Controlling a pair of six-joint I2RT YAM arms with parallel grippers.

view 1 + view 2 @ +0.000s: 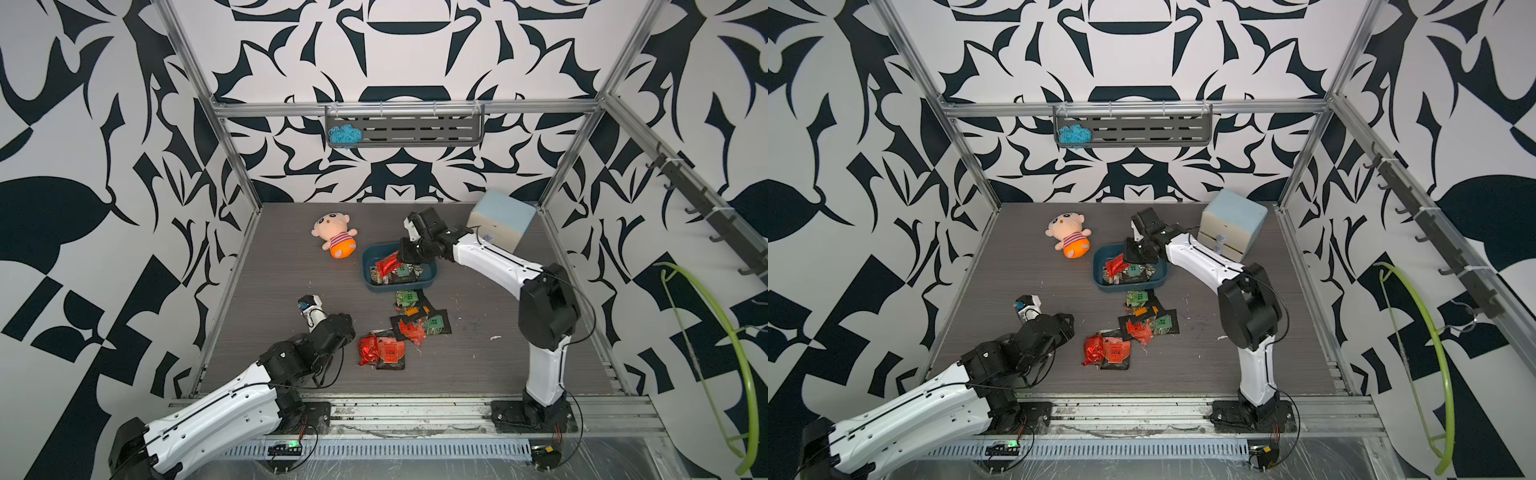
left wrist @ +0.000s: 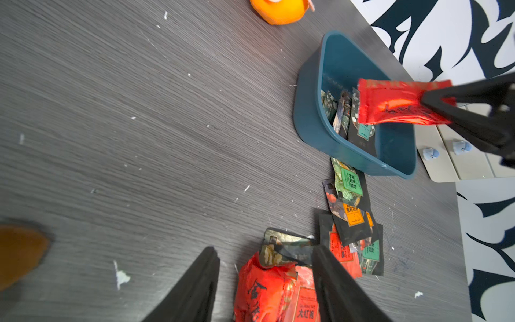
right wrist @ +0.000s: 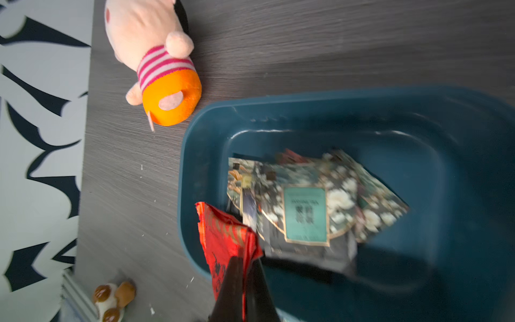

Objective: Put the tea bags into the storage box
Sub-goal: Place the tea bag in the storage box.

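Observation:
The teal storage box [image 1: 368, 270] [image 1: 1098, 266] stands mid-table with several dark tea bags [image 3: 305, 212] lying inside. Over its back part my right gripper [image 3: 246, 260] is shut on a red tea bag [image 3: 225, 237] [image 1: 386, 264] [image 2: 390, 103], which hangs above the box. More tea bags lie loose on the table: a dark cluster [image 1: 419, 320] [image 2: 351, 212] and red ones [image 1: 380, 351] [image 2: 267, 290]. My left gripper [image 2: 264, 249] [image 1: 349, 326] is open just left of the red ones. They lie on the table beyond its spread fingers, untouched.
A plush doll [image 1: 334, 235] lies behind and left of the box. A cream cabinet [image 1: 500, 224] stands at the back right, close behind my right arm. A small brown-and-white toy [image 3: 111, 298] sits by the cabinet. White scraps dot the tabletop.

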